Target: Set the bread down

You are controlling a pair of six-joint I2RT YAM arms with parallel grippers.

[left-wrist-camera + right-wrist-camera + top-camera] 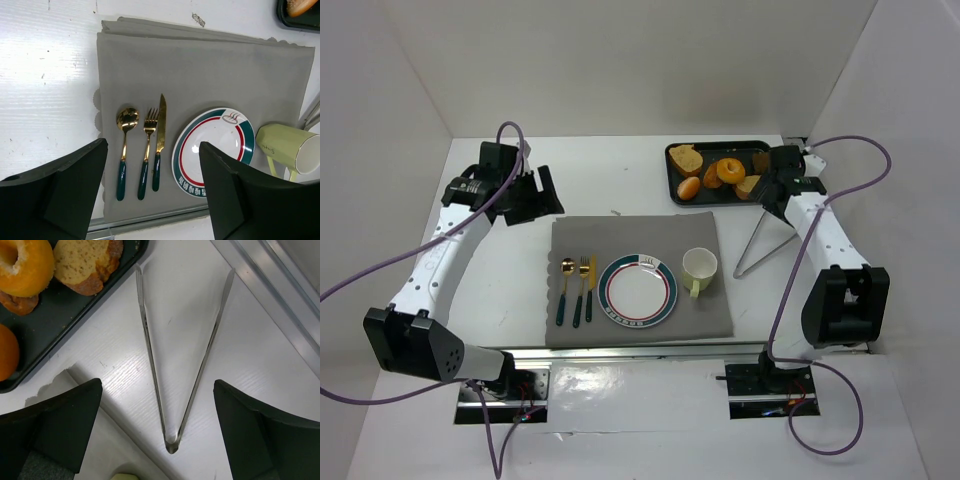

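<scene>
Your bread point(686, 159) sits in the black tray point(720, 146) at the upper right of the overhead view. There are 2 cut slices, a ring doughnut point(729, 170) and a round orange roll point(689, 187), all inside the rim. The plate point(638, 291) lies apart from the tray, at the lower centre of the grey placemat point(630, 235).

Your right gripper point(157, 385) hangs near the tray's right end. Its pincer stands wide, with nothing between the fingers. In its wrist view you look down on the metal tongs point(150, 355), which lie flat on the white table point(610, 170). Their 2 tips point toward the top of the frame and the hinge is at the bottom centre. The 2 dark fingers sit at the lower left and lower right, one on either side of the tongs. A corner of the tray fills the upper left of that frame, holding the doughnut, 1 slice and the edge of the roll.

Your left gripper point(152, 165) is at the upper left of the overhead view, just off the placemat's top left corner. Its pincer is also wide and holds nothing. Its wrist view shows the spoon point(126, 120), fork point(150, 125) and knife point(161, 125) side by side on the left part of the placemat, green handles toward the bottom of the frame. The plate is just right of them, and the pale green cup point(285, 145) is at the right edge, just beside the plate.
</scene>
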